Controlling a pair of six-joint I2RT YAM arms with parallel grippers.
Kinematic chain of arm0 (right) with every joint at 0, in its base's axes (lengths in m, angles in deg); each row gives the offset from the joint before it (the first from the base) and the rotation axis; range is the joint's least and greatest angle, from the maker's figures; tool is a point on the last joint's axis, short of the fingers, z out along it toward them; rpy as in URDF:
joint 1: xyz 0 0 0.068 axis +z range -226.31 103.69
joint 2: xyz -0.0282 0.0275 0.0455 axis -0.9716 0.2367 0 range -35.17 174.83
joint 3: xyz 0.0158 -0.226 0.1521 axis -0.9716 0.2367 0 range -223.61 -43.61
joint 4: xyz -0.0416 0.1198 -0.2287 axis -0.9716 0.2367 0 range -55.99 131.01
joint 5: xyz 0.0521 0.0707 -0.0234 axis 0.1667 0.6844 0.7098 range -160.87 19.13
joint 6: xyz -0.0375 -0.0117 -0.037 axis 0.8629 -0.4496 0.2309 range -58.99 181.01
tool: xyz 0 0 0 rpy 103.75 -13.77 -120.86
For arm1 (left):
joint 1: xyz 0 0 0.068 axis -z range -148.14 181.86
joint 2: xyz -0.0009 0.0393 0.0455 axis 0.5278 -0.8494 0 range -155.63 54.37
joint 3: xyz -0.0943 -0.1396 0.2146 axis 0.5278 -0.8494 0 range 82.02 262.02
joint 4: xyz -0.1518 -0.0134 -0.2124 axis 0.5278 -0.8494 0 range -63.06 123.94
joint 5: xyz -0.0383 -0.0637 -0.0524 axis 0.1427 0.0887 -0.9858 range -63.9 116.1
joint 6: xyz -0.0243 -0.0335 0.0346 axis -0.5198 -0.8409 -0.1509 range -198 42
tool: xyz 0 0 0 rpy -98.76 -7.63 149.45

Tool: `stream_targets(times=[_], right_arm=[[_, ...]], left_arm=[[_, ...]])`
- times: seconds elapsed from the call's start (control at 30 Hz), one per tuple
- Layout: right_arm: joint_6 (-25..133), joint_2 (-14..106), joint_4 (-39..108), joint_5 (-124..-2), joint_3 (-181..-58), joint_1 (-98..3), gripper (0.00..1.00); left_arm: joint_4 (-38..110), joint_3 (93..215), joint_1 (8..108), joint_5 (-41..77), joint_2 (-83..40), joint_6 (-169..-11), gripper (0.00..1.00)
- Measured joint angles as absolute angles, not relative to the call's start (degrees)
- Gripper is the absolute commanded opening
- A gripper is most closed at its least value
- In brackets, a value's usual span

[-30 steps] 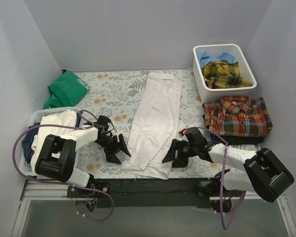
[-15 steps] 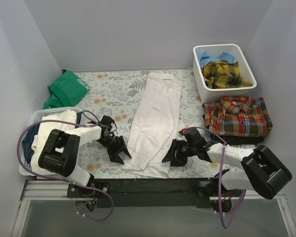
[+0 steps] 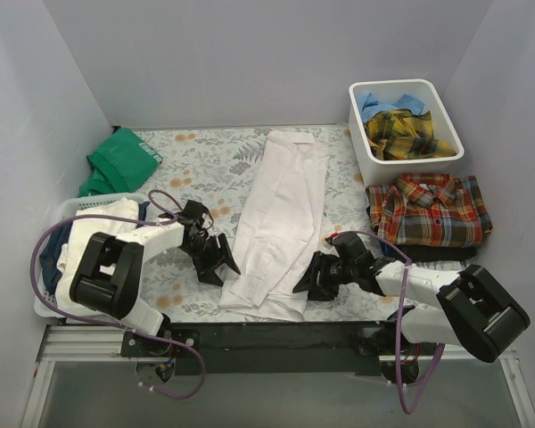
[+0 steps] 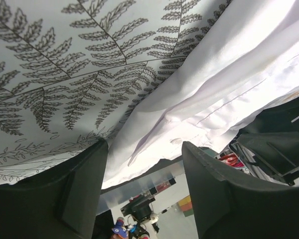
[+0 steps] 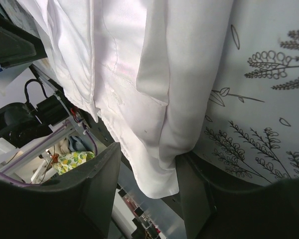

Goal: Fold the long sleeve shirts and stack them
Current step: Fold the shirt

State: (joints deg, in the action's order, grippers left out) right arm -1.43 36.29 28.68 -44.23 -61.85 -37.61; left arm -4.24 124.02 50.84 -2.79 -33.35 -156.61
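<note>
A large white shirt (image 3: 282, 214) lies in a long folded strip down the middle of the floral cover (image 3: 196, 169). My left gripper (image 3: 225, 265) is open at its left lower edge; the hem (image 4: 154, 149) shows between the fingers. My right gripper (image 3: 304, 282) is open at its right lower edge, with the shirt's corner (image 5: 164, 149) between the fingers. A red-orange-navy plaid shirt (image 3: 428, 209) lies folded at the right. A yellow-dark plaid shirt (image 3: 406, 134) and a light blue shirt (image 3: 383, 102) lie in the white bin (image 3: 364, 144).
A green garment (image 3: 120, 160) lies at the back left. A white basket (image 3: 69, 210) of clothes stands at the left edge. Grey walls close in the back and sides. The table's front edge (image 3: 276, 332) runs just below the shirt's hem.
My left gripper has shifted slightly toward the back, at the shirt's left edge. My right gripper has barely shifted.
</note>
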Motion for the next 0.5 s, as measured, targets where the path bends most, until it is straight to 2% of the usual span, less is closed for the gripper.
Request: stream_targets(times=[0.07,0.13,0.27,0.37,0.47,0.5], right_arm=[[-1.8,36.35,28.4,-44.28,-61.79,-37.61,0.54],[-1.84,37.01,27.94,-44.15,-61.88,-37.61,0.51],[-1.78,39.09,27.87,-43.99,-62.92,-37.61,0.46],[-1.71,40.75,27.87,-43.95,-64.04,-37.59,0.45],[-1.65,41.69,27.9,-43.93,-64.74,-37.59,0.42],[-1.58,41.86,27.96,-44.01,-64.83,-37.57,0.37]], left_arm=[[-4.13,124.02,50.84,-2.85,-33.57,-156.28,0.5],[-3.52,123.91,50.84,-3.22,-34.05,-156.08,0.49],[-2.03,123.28,51.08,-5.08,-34.4,-155.78,0.57],[-0.35,122.27,52.02,-7.42,-34.09,-155.8,0.57],[1.1,120.98,53.29,-8.4,-33.15,-155.75,0.51],[1.36,120.65,53.55,-8.47,-33.02,-155.73,0.45]])
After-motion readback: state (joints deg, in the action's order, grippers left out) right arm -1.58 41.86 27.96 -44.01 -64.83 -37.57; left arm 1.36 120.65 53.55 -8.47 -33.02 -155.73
